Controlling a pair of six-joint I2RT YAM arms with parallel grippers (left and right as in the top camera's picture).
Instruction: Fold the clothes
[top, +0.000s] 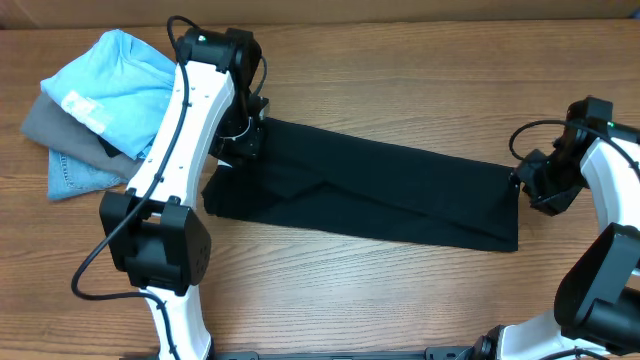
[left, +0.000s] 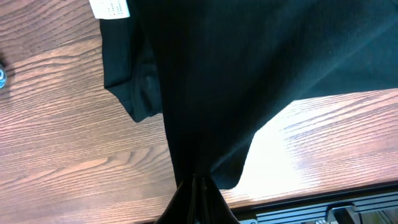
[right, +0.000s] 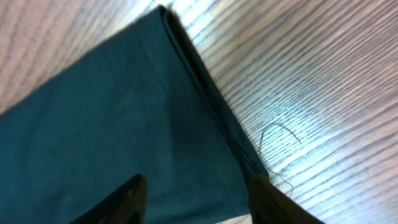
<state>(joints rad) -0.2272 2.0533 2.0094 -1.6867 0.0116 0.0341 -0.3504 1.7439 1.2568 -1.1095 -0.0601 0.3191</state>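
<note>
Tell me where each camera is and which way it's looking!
Overhead: above the wooden table, looking straight down at the black T-shirt, the clothes pile, the left arm and right arm.
Left wrist: on the left arm, looking along the left gripper, shut on the shirt.
Right wrist: on the right arm, looking past the open right gripper at the shirt's edge.
Shared: all three show the black T-shirt on the table.

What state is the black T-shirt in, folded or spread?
Partly folded: the black T-shirt lies as a long narrow strip with overlapping layers.

Brown wood-grain table (top: 420, 90), bright light glare across its surface
</note>
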